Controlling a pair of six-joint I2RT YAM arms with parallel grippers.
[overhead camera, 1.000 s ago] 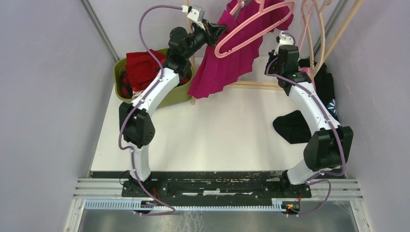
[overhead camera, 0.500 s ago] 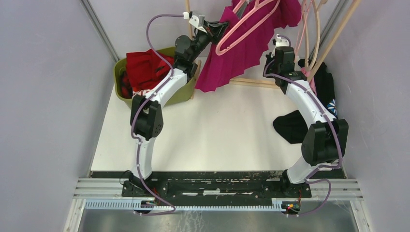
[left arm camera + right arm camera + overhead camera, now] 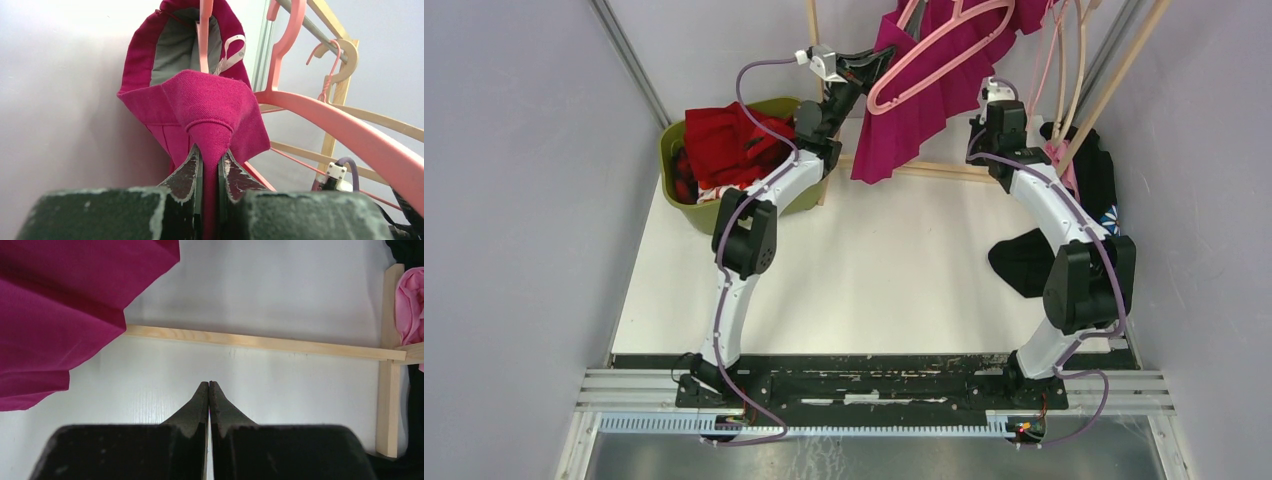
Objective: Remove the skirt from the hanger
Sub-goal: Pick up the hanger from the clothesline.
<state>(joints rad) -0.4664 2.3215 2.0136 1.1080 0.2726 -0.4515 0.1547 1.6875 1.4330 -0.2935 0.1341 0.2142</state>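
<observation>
Two narrow jaws of the left gripper (image 3: pixel 210 159) pinch a fold of the magenta skirt (image 3: pixel 205 97), which hangs high at the rack, a pink hanger (image 3: pixel 345 127) arm just beside it. The right gripper (image 3: pixel 209 385) is pressed closed on nothing, above the white table (image 3: pixel 280 385) between the skirt's hem and the rack's wooden base bar (image 3: pixel 260 342). Farther left, a green bin (image 3: pixel 686 205) holds red cloth (image 3: pixel 724 140). A black garment (image 3: pixel 1024 262) lies at the table's right.

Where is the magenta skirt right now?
In the top view the skirt hangs at the back, near the middle, on the pink hanger, right of the green bin; the left pincer is shut on its cloth.
</observation>
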